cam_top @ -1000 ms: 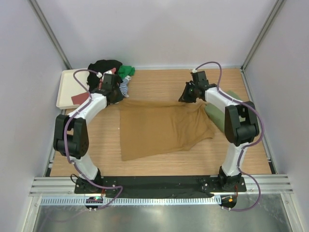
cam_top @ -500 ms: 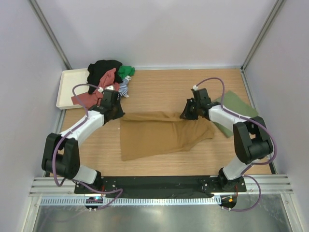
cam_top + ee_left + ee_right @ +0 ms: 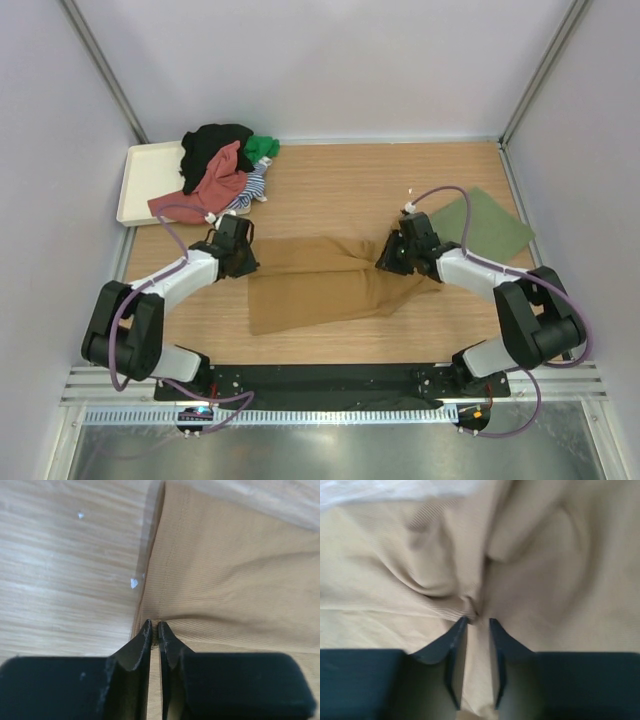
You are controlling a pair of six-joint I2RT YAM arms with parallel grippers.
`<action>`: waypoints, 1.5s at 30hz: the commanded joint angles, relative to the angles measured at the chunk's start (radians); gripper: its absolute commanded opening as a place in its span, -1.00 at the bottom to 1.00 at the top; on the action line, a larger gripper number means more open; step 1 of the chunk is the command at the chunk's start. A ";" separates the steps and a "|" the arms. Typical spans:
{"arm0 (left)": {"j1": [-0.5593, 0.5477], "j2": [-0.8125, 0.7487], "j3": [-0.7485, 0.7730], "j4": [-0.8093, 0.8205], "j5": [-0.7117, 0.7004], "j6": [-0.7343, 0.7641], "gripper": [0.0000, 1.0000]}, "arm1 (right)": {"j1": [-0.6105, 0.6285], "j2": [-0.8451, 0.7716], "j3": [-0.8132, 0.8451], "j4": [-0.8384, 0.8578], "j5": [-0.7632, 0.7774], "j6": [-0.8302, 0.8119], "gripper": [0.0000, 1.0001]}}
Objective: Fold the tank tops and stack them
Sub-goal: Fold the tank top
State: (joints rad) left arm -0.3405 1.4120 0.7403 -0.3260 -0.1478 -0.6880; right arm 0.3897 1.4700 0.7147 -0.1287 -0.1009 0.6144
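Note:
A mustard brown tank top (image 3: pixel 320 285) lies across the middle of the table, its far part folded toward the near edge. My left gripper (image 3: pixel 240 262) is shut on its far left corner; the cloth (image 3: pixel 225 580) sits pinched between the fingertips in the left wrist view (image 3: pixel 154 630). My right gripper (image 3: pixel 392 254) is slightly open at its far right corner, with no cloth gripped between the jaws (image 3: pixel 476 625). An olive green top (image 3: pixel 482 226) lies flat at the right. A heap of black (image 3: pixel 215 142), red (image 3: pixel 210 185), green and striped tops sits at the back left.
A cream tray (image 3: pixel 145 180) stands at the back left, partly under the heap. Metal frame posts and white walls close in the table on three sides. Bare wooden tabletop (image 3: pixel 340 180) lies beyond the brown top.
Both grippers have pulled the far edge of the brown top toward the near edge, folding it over itself. The olive top at the right is now uncovered.

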 commanded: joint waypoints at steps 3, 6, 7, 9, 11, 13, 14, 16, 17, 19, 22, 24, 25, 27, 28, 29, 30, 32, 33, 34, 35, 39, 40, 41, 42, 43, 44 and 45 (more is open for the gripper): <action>-0.023 -0.021 -0.051 0.061 -0.050 -0.053 -0.70 | 0.014 -0.132 -0.093 0.074 0.107 0.058 -0.33; -0.025 -0.065 -0.077 0.061 -0.073 -0.058 -0.35 | 0.012 -0.169 -0.095 0.041 0.161 0.047 -0.30; -0.025 -0.083 -0.082 0.048 -0.094 -0.062 -0.20 | 0.012 -0.177 -0.087 0.035 0.167 0.044 -0.30; -0.025 -0.137 -0.093 0.036 -0.121 -0.070 0.18 | 0.014 -0.188 -0.071 0.015 0.184 0.024 -0.21; -0.025 -0.175 -0.093 0.019 -0.145 -0.076 0.32 | 0.014 -0.183 -0.028 -0.011 0.191 0.013 -0.17; -0.025 -0.180 -0.072 -0.010 -0.151 -0.070 0.41 | 0.012 -0.166 0.018 -0.025 0.202 0.001 0.00; -0.023 -0.171 -0.047 -0.022 -0.159 -0.068 0.43 | 0.014 -0.152 0.034 -0.037 0.222 -0.004 0.12; -0.015 -0.154 -0.021 -0.033 -0.151 -0.062 0.45 | 0.012 -0.136 0.075 -0.048 0.245 -0.007 0.23; -0.002 -0.142 0.005 -0.033 -0.132 -0.062 0.45 | 0.011 -0.128 0.090 -0.057 0.254 -0.007 0.26; 0.014 -0.098 0.030 -0.021 -0.107 -0.061 0.46 | 0.011 -0.093 0.138 -0.066 0.286 -0.008 0.32; 0.021 -0.003 0.111 -0.015 -0.084 -0.053 0.46 | 0.008 -0.022 0.210 -0.092 0.303 -0.004 0.35; 0.023 0.074 0.140 -0.016 -0.084 -0.051 0.46 | 0.008 0.024 0.261 -0.107 0.306 -0.001 0.36; 0.024 0.099 0.165 -0.013 -0.084 -0.050 0.45 | 0.009 0.032 0.270 -0.106 0.306 0.002 0.36; 0.028 0.157 0.185 -0.004 -0.082 -0.047 0.40 | 0.009 0.050 0.290 -0.107 0.316 0.004 0.36; 0.031 0.175 0.201 -0.004 -0.084 -0.048 0.40 | 0.008 0.055 0.295 -0.103 0.316 0.004 0.36; 0.032 0.191 0.208 0.001 -0.084 -0.048 0.40 | 0.009 0.061 0.299 -0.098 0.319 0.002 0.36; 0.032 0.209 0.214 0.008 -0.082 -0.048 0.36 | 0.009 0.065 0.310 -0.098 0.320 -0.002 0.36; 0.035 0.258 0.235 0.013 -0.075 -0.047 0.28 | 0.009 0.093 0.336 -0.109 0.326 -0.011 0.34; 0.037 0.271 0.246 0.016 -0.073 -0.047 0.19 | 0.009 0.105 0.344 -0.109 0.325 -0.015 0.33; 0.038 0.297 0.249 0.019 -0.075 -0.047 0.13 | 0.006 0.133 0.354 -0.118 0.334 -0.016 0.33; 0.038 0.306 0.252 0.021 -0.075 -0.048 0.05 | 0.008 0.147 0.367 -0.123 0.340 -0.016 0.34; 0.084 0.337 0.242 0.036 -0.055 -0.053 -0.60 | 0.005 0.228 0.457 -0.178 0.417 -0.005 0.39; 0.122 0.334 0.223 0.041 -0.046 -0.053 -0.70 | 0.005 0.240 0.471 -0.204 0.431 -0.004 0.40; 0.141 0.318 0.211 0.054 -0.030 -0.053 -0.77 | 0.003 0.265 0.492 -0.212 0.455 0.001 0.40; 0.171 0.308 0.183 0.064 -0.026 -0.050 -0.87 | 0.002 0.276 0.502 -0.227 0.466 0.005 0.40; 0.181 0.298 0.171 0.071 -0.019 -0.051 -0.91 | 0.003 0.288 0.509 -0.229 0.477 0.008 0.39; 0.189 0.279 0.163 0.080 -0.015 -0.050 -0.97 | 0.002 0.311 0.523 -0.233 0.484 0.015 0.39; 0.192 0.275 0.154 0.082 -0.015 -0.050 -0.98 | -0.002 0.325 0.531 -0.239 0.490 0.019 0.39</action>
State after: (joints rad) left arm -0.1825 1.7054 0.9432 -0.2478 -0.1596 -0.7517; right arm 0.3950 1.7672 1.1896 -0.3363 0.3058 0.6216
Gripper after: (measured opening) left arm 0.027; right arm 0.694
